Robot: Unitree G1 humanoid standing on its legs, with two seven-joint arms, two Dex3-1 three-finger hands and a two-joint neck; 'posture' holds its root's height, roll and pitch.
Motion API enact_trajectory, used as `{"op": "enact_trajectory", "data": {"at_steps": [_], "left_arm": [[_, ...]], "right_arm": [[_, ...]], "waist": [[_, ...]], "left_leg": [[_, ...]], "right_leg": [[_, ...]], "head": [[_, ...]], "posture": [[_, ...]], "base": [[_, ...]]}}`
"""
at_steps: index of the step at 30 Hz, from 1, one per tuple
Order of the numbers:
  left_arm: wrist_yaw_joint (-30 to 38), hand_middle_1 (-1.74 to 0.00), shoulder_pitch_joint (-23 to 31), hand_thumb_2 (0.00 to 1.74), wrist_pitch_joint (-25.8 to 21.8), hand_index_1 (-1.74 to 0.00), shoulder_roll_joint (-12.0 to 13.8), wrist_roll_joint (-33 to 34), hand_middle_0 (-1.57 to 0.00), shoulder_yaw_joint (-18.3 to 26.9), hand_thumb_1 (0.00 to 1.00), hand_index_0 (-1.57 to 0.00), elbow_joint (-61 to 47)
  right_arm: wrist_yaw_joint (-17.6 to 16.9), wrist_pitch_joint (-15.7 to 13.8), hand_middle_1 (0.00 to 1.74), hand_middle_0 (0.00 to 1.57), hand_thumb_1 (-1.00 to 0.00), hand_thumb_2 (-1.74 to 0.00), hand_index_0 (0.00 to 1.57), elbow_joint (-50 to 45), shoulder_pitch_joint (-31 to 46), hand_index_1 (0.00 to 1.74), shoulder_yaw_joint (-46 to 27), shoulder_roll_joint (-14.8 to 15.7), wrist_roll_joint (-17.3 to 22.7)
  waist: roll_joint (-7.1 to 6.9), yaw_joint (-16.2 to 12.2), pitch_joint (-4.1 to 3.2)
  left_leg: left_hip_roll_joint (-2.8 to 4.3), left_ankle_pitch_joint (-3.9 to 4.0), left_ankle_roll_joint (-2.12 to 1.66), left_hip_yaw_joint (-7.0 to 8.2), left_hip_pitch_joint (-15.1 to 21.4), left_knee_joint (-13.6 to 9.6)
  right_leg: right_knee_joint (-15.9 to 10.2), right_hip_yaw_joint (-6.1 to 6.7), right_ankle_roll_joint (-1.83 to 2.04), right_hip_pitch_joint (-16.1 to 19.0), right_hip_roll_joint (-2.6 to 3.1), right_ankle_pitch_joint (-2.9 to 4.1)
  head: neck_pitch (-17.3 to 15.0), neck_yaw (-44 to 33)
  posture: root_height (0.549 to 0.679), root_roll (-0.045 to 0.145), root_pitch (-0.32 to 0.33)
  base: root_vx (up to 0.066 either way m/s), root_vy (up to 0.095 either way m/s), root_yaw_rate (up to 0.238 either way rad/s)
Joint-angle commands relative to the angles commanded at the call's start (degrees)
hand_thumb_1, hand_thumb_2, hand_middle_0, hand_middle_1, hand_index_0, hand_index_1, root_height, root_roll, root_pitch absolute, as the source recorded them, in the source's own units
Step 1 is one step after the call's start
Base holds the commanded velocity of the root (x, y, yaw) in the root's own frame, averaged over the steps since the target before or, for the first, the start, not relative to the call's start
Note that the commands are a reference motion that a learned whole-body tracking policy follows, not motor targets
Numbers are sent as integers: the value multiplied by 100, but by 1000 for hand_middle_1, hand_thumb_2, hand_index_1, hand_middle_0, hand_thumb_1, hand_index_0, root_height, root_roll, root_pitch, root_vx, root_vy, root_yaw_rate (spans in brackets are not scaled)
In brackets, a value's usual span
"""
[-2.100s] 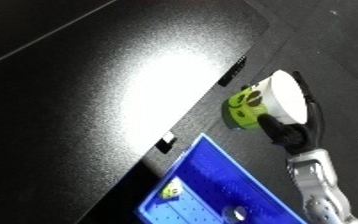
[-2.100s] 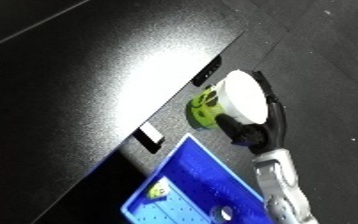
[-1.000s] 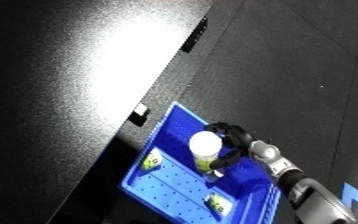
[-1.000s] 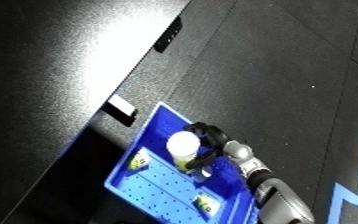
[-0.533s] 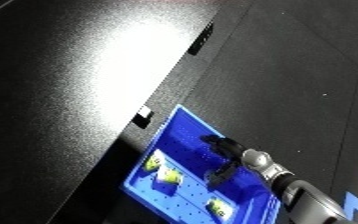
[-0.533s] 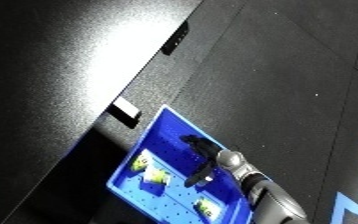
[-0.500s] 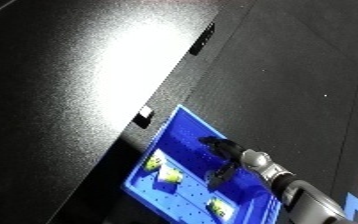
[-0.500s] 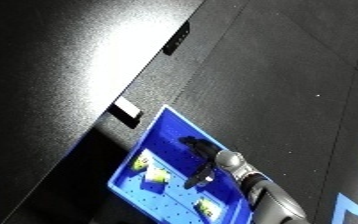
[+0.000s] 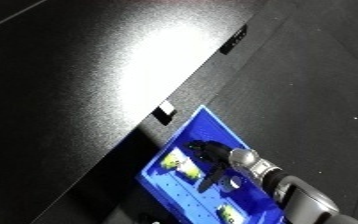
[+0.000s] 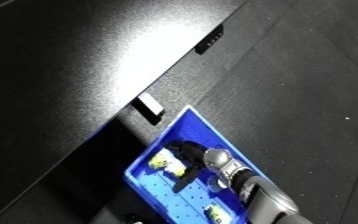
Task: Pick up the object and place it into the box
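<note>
Blue bin (image 9: 213, 131) holds the right hand (image 9: 213, 156), fingers (image 9: 209, 180) relaxed apart, empty.

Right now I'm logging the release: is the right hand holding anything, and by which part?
Nothing is held. The right hand hangs over the blue bin, fingers relaxed; the white and green object lies inside it.

Right robot hand (image 9: 213, 160), fingers relaxed, empty.

Blue bin (image 9: 213, 131) cut by lower edge; right robot hand (image 9: 213, 159) fingers' curl indistinct.
</note>
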Motion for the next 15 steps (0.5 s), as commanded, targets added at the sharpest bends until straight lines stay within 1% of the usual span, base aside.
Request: {"op": "enact_trajectory", "data": {"at_steps": [3, 6, 11, 15], "left_arm": [[40, 0, -48, 0, -13, 0, 12, 76, 0, 8, 0, 0, 24], [99, 0, -102, 0, -13, 0, 32, 133, 0, 12, 0, 0, 41], [183, 0, -204, 0, 52, 0, 92, 145, 0, 46, 0, 0, 44], [184, 0, -259, 0, 90, 0, 131, 218, 0, 66, 0, 0, 40]], "right_arm": [[93, 148, 0, 0, 0, 0, 0, -16, -57, 0, 83, 138, 25], [102, 239, 0, 0, 0, 0, 0, -19, -115, 0, 184, 262, -33], [-89, 373, 0, 0, 0, 0, 0, -56, -205, 0, 347, 429, -184], [-264, 568, 0, 0, 0, 0, 0, -56, -255, 0, 421, 554, -193]], "waist": [[-71, 113, -8], [-139, 223, -17], [-239, 368, -30], [-287, 465, -14]], "left_leg": [[8, 19, -11, -65, -51, 44], [19, 70, -18, -136, -124, 58], [42, 169, -24, -226, -258, 81], [41, 249, -24, -284, -324, 106]], "right_leg": [[30, -60, -1, 15, -40, -8], [71, -123, -4, 3, -56, -21], [145, -244, -1, -45, -80, -45], [201, -330, 13, -49, -101, -54]], "head": [[61, -725], [187, -1600], [351, -2936], [425, -3744]], "posture": [[648, 75, -42], [647, 73, -42], [646, 67, -40], [645, 63, -42]], "base": [[12, -70, 179], [9, -85, 166], [6, -80, 137], [21, -64, 172]]}}
